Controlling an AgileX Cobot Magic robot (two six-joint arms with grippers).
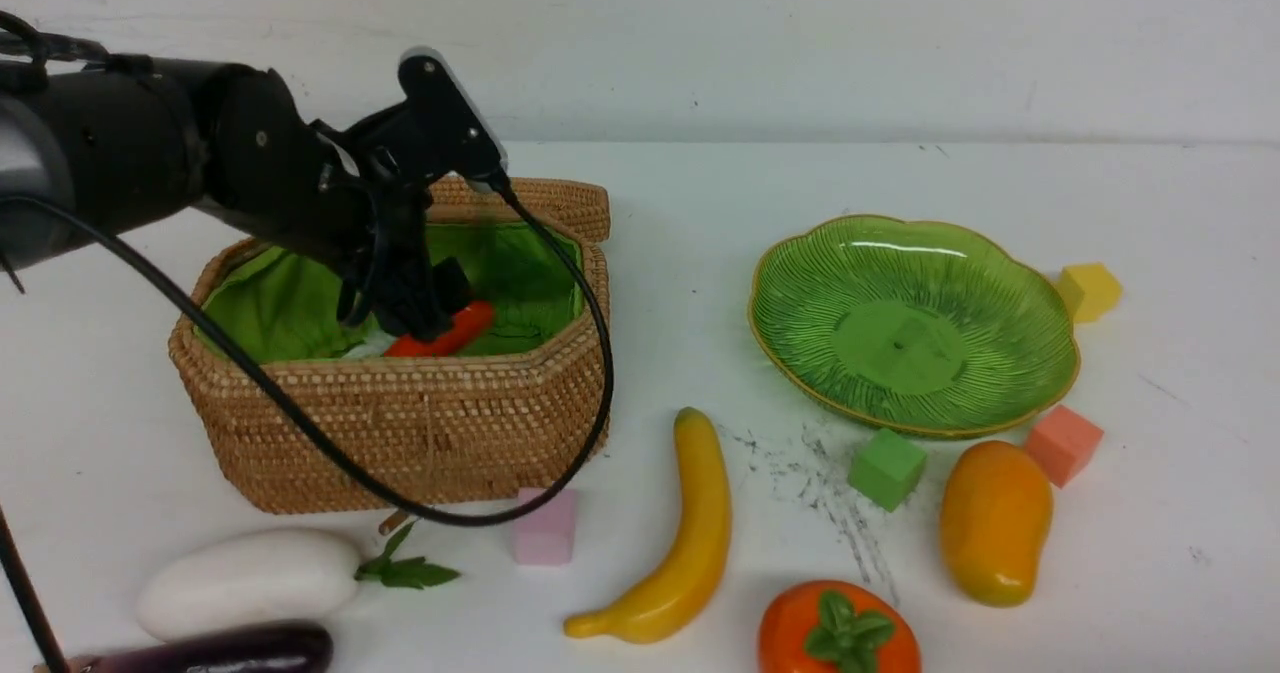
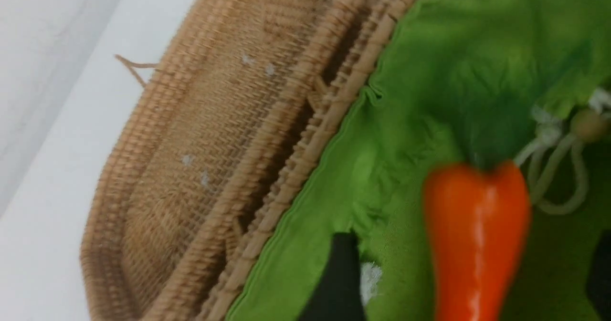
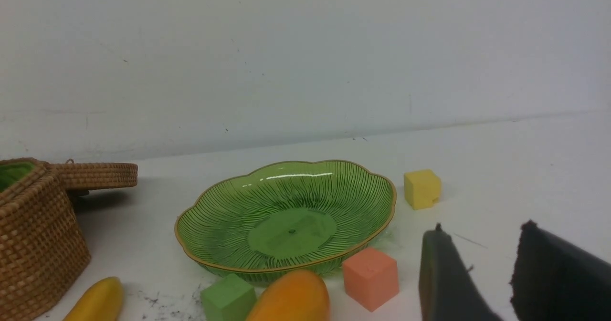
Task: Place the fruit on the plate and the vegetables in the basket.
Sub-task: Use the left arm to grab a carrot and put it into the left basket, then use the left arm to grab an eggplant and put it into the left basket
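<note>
Left gripper (image 1: 430, 328) being held at basket's rim, just over red pointed vegetable (image 1: 457, 331) being released over green lining (image 1: 270, 303). Banana (image 1: 700, 513), mango (image 1: 995, 523), white eggplant (image 1: 245, 578) being borne by table (image 1: 1150, 553), outside basket and plate (image 1: 900, 293).

left end effector (image 1: 428, 321) angled downward, jaws spread wide; right end effector (image 3: 482, 232) jaws apart, empty.

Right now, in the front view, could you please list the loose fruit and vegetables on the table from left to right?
White eggplant, banana, orange-red fruit, mango; the purple eggplant overlaps the white one.
</note>
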